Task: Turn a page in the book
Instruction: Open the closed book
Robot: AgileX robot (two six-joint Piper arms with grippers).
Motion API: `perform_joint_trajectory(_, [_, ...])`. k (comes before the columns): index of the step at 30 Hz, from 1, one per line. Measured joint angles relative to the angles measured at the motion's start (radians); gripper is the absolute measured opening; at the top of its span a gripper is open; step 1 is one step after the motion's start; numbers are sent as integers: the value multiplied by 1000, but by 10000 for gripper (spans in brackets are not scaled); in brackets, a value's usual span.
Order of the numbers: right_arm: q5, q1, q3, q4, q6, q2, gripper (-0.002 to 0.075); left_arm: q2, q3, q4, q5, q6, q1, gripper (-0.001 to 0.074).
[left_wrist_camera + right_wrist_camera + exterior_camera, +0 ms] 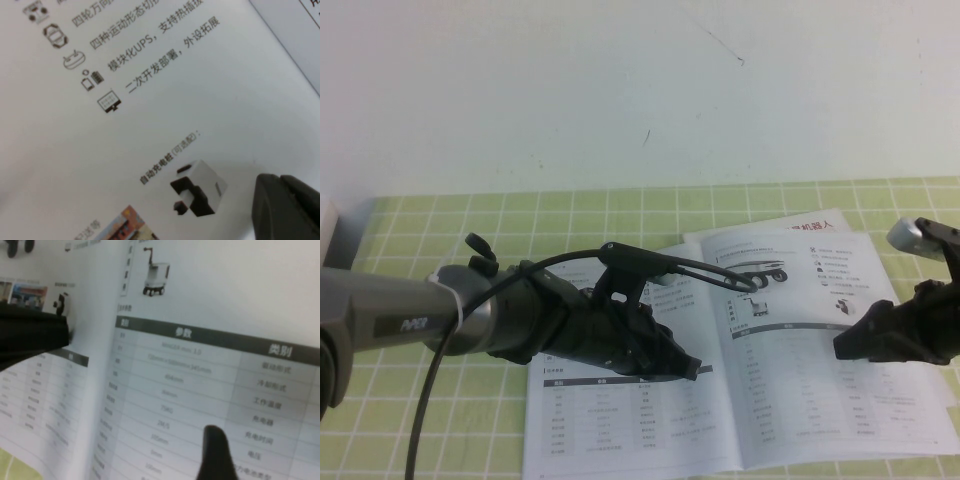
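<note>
Book lies open on the green-checked surface, lower centre to lower right of the high view, both spreads facing up. Behind it, a white leaflet with a red heading shows just past the top edge.

The page is the right-hand sheet, flat, printed with a wheeled cart photo near its top, a column of icons and a grey-headed table lower down.

Left arm comes in from the left of the frame, low over the left-hand sheet; left end effector sits near the spine, just above the paper. It is shut. Left wrist view shows one dark fingertip in the lower right corner, over blank paper beside a small charging-dock photo.

Right end effector enters from the right edge, over the right part of the page. Its fingers stand wide apart, nothing between them: right wrist view shows one dark finger at left and another at the bottom, over the spec table
</note>
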Motion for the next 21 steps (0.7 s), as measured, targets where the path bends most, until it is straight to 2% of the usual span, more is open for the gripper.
perform_joint_trajectory(3, [0, 0, 0, 0, -4, 0, 435, 0, 0, 0, 0, 0, 0, -4])
perform_joint_trajectory(6, [10, -2, -5, -39, -4, 0, 400, 0, 0, 0, 0, 0, 0, -3])
perform_joint_trajectory(9, [40, -14, -37, -155, 41, -18, 300, 0, 0, 0, 0, 0, 0, -4])
perform_joint_trajectory(13, [98, -20, -94, -449, 211, -87, 90, 0, 0, 0, 2, 0, 0, -4])
perform_joint_trajectory(17, [112, -15, -97, -733, 429, -160, 20, 0, 0, 0, 2, -2, 0, -4])
perform_joint_trajectory(19, [79, -10, -84, -792, 494, -175, 9, 0, 0, 0, 2, -2, 0, -4])
perform_joint_trajectory(21, [44, -8, -74, -777, 507, -173, 6, 0, 0, 0, 2, -2, 0, -4])
